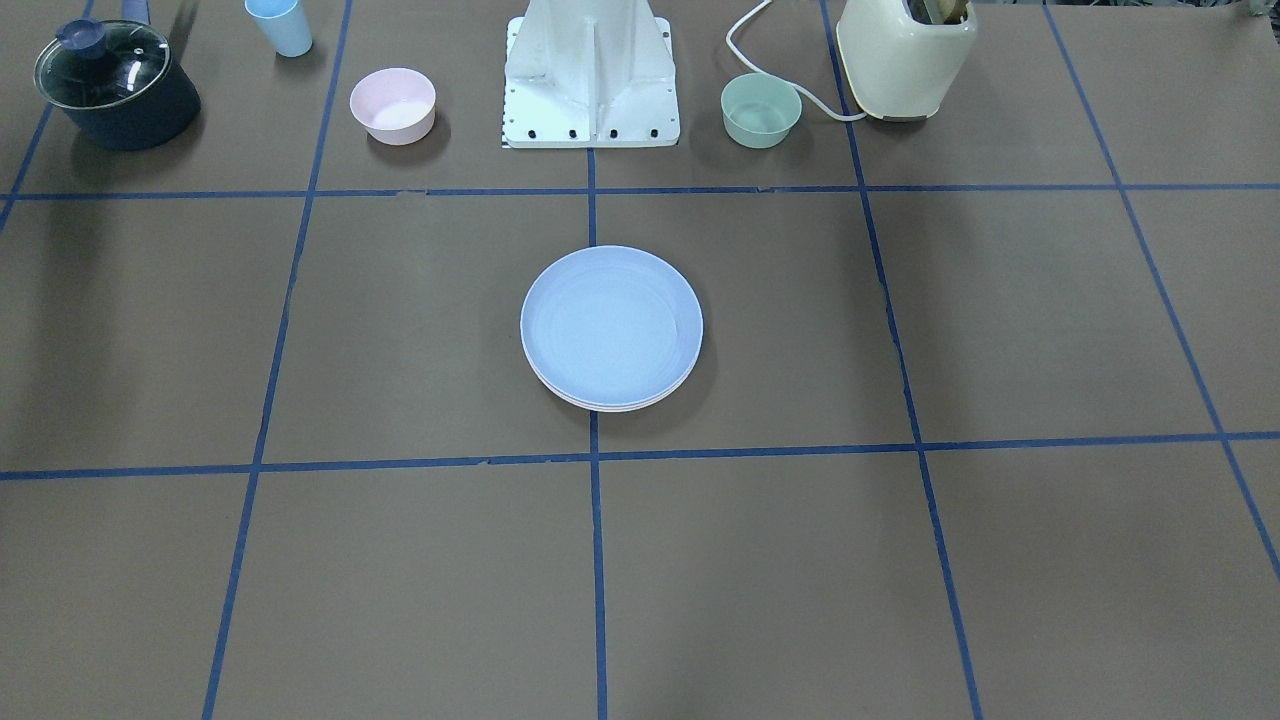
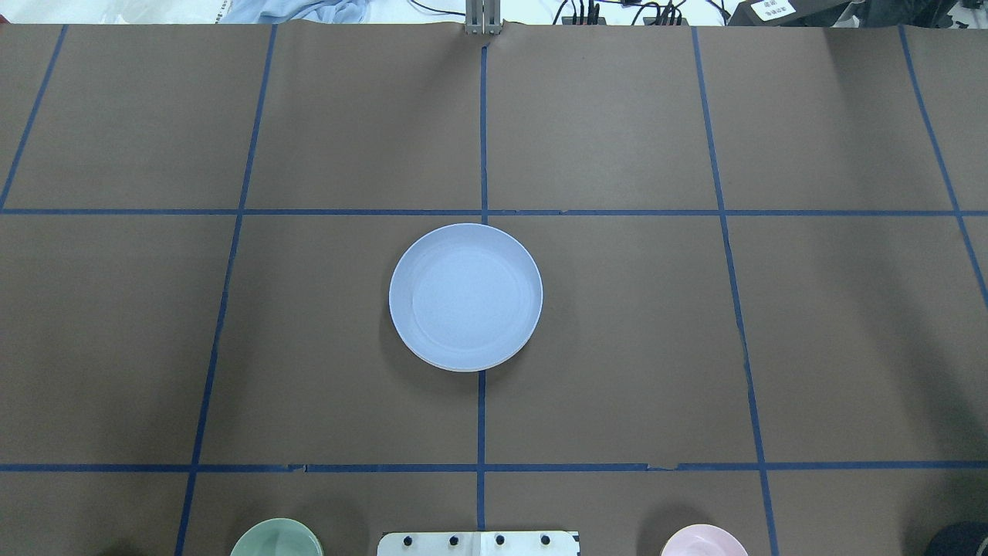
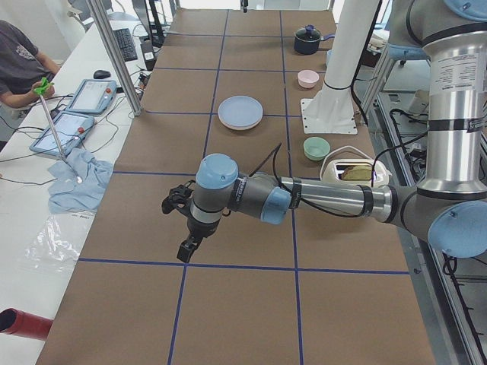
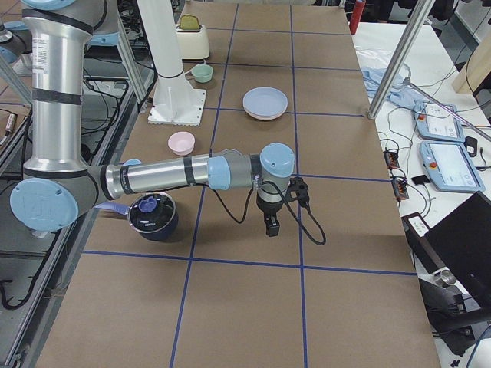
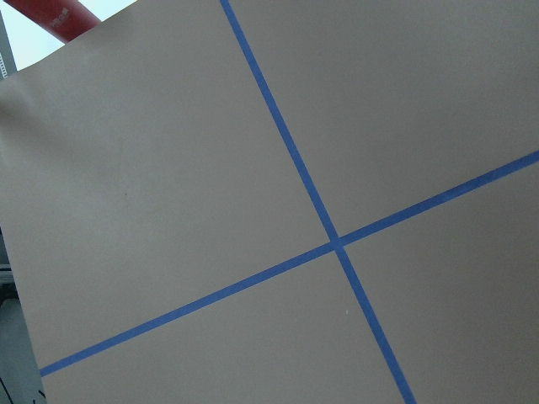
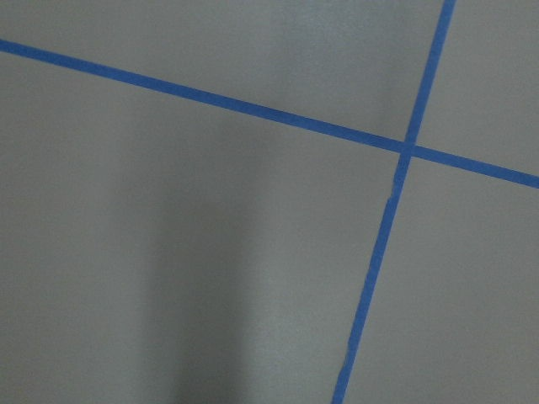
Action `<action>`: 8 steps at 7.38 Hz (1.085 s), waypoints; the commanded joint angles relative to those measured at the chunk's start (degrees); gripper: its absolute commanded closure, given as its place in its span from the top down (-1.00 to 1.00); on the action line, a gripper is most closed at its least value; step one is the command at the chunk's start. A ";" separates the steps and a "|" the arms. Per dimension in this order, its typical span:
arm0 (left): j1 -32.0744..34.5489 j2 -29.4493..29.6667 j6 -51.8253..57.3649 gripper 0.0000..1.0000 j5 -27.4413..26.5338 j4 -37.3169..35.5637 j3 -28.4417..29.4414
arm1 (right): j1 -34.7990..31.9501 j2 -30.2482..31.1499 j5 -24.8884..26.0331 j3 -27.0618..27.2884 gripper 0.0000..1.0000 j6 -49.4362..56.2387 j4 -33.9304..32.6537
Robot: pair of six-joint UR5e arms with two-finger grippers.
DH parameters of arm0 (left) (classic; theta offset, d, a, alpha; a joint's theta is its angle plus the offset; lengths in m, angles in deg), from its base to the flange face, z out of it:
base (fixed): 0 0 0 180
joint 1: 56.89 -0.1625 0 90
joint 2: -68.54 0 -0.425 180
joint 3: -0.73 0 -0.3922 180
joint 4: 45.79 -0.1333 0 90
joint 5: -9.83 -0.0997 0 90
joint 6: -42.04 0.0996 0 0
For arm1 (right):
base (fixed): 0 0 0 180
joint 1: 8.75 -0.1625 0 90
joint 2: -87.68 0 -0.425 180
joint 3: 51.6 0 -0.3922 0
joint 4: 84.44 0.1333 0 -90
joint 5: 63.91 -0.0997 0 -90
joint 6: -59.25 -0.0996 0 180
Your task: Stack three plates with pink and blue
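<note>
The light blue plate (image 1: 611,325) lies on top of a stack in the middle of the table; it also shows in the overhead view (image 2: 465,296). A pale rim (image 1: 610,407) of a plate under it shows at its front edge. The pink and the cream-white plates are otherwise hidden beneath it. My left gripper (image 3: 186,247) shows only in the exterior left view, far from the stack, pointing down over the table. My right gripper (image 4: 271,226) shows in the exterior right view and just at the top edge of the exterior left view, also far from the stack. I cannot tell whether either is open or shut.
By the robot base (image 1: 590,80) stand a small pink bowl (image 1: 393,104), a mint-green bowl (image 1: 761,110), a cream toaster (image 1: 905,55), a light blue cup (image 1: 280,25) and a dark lidded pot (image 1: 118,85). Both wrist views show brown table and blue tape, the left one also a red object past the table edge.
</note>
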 commanded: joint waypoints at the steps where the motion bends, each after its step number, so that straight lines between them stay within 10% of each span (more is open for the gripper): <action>1: 0.16 -0.84 -0.73 1.00 0.10 0.16 2.57 | -2.97 0.86 -0.10 -0.64 1.00 -0.60 -0.35; 8: -0.19 -1.01 -11.55 1.00 9.15 -13.74 -1.46 | -8.42 1.39 -0.63 -4.33 1.00 -0.78 -0.88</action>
